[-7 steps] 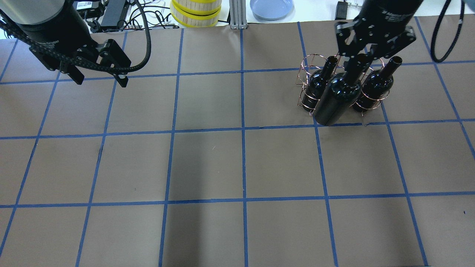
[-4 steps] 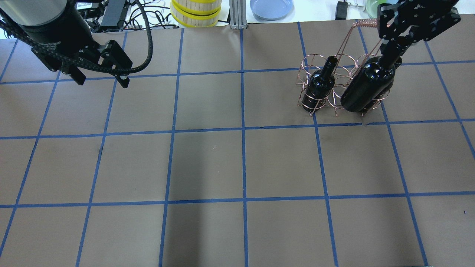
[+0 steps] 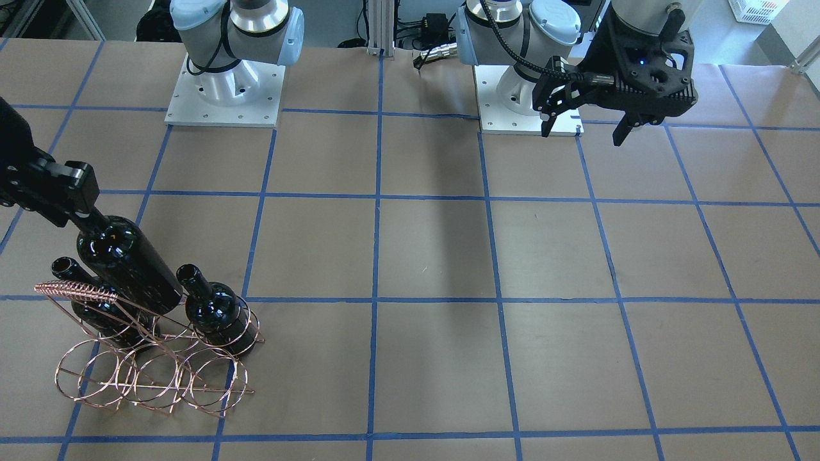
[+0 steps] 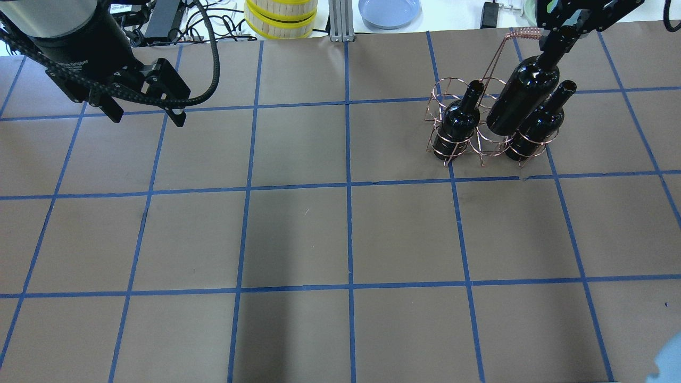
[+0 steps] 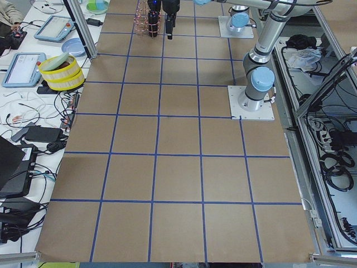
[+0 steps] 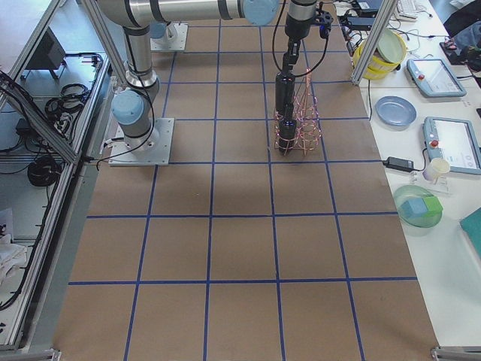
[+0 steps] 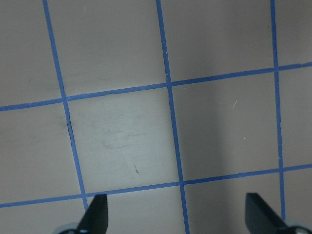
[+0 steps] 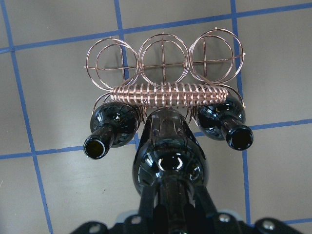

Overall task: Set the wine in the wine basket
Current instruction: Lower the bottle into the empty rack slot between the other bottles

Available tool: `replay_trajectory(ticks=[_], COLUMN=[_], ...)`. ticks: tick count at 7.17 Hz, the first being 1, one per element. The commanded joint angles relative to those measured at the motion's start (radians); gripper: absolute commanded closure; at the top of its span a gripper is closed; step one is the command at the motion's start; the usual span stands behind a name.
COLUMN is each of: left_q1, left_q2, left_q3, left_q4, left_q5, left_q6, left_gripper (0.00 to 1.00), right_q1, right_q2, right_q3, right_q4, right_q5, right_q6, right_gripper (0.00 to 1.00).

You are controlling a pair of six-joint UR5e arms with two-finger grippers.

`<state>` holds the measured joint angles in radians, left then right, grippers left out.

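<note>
My right gripper is shut on the neck of a near-black wine bottle and holds it raised over the copper wire wine basket. The bottle hangs between two look-alike bottles that stand in the basket's rings, one on the left and one on the right. In the right wrist view the held bottle sits just in front of the coil-wrapped handle. The front view shows the same bottle above the basket. My left gripper is open and empty, far off over bare table.
A yellow-rimmed round stack, a blue plate, an aluminium post and cables lie along the far table edge. The brown table with blue tape grid stretches between the arms. The basket's far row of rings holds nothing.
My right gripper has carried the bottle to the right and then back toward the far edge; it now hangs between the two seated bottles. The left arm has not moved.
</note>
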<state>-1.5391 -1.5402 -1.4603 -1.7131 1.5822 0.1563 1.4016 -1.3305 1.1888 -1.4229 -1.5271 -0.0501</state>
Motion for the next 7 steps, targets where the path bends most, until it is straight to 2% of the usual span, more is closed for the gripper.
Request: replay_trajectory(ticks=[1, 7], left_q1=[-0.001, -0.001], left_q2=[0.000, 0.000], left_q3=[0.000, 0.000], left_q4=[0.000, 0.003], left_q5=[-0.001, -0.001], left_q6=[0.000, 0.000], left_gripper=[0.00, 0.00], right_q1=[0.000, 0.007], right_q2=[0.031, 0.082], right_q3=[-0.002, 0.008], right_q4=[-0.011, -0.054], right_q5=[-0.010, -0.008], right_q6=[0.001, 0.004], right_gripper=[0.90, 0.90])
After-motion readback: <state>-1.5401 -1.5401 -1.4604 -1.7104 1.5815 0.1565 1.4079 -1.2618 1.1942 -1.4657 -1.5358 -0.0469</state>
